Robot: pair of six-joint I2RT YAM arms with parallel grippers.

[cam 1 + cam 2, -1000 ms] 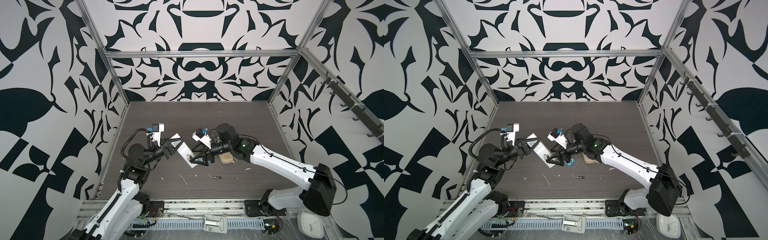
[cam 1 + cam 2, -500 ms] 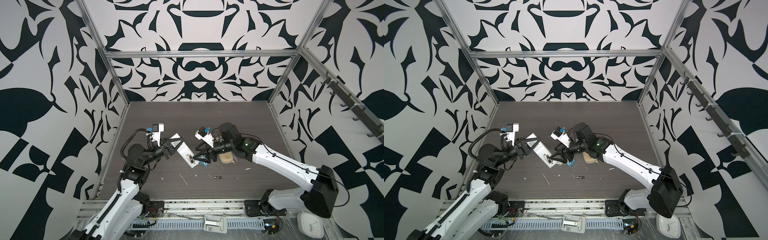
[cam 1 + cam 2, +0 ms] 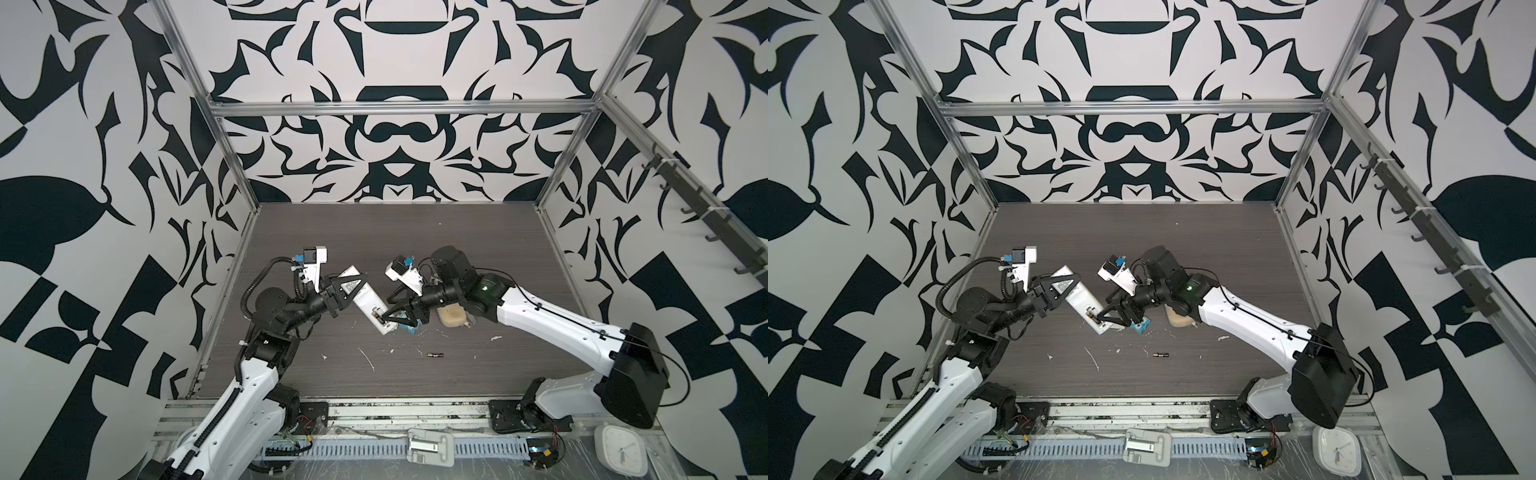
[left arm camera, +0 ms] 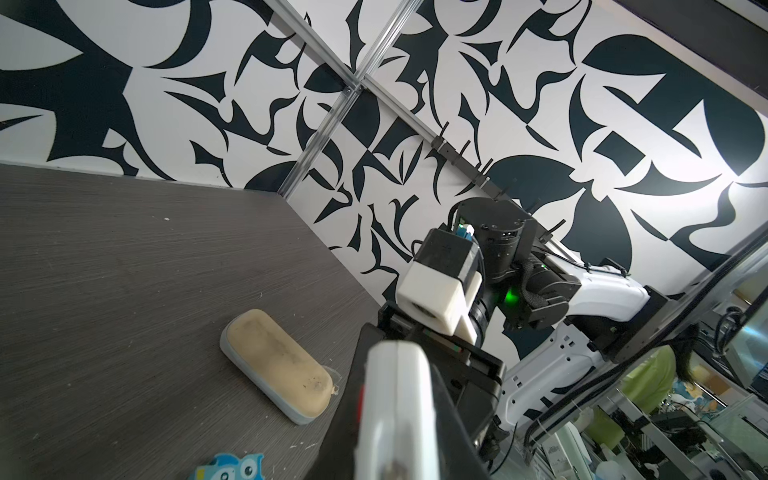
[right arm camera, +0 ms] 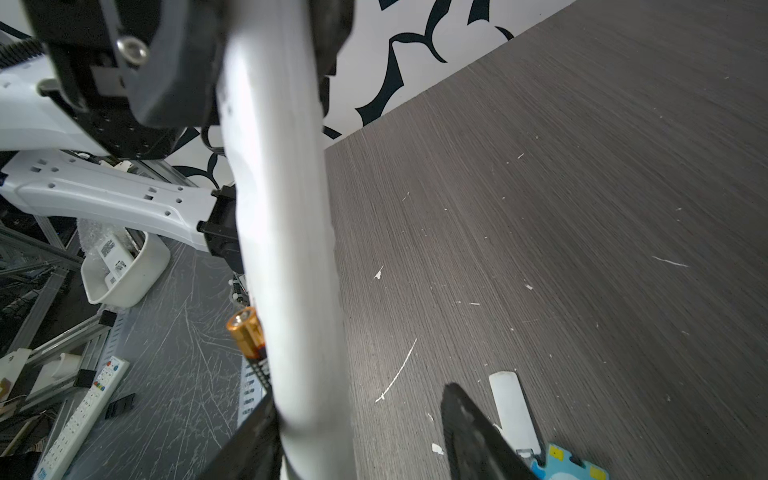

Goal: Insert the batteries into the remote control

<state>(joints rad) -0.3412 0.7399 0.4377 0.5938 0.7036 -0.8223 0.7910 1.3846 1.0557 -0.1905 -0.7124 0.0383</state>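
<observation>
1. The task looks about half done. One battery sits at the open battery compartment near the low end of the remote control. The second battery lies loose on the table, well apart from both arms.
2. The remote control is off the table and tilted. The left gripper is clamped on its upper half, with the plain back turned up.
3. The right gripper straddles the remote's low end with its jaws apart. In the right wrist view one finger lies against the remote and the other finger stands clear of it, so it grips nothing.
4. In the compartment, the first battery's copper end juts out past the remote's edge in the right wrist view. I cannot tell whether it is fully seated.
5. A slim white piece, probably the compartment cover, lies on the table just beside the blue owl-eyed block.
6. The tan oblong case lies shut near the block, so its contents are hidden.
7. Left to do, as I judge it: press the first battery home, fetch and load the second, and perhaps refit the cover.
</observation>
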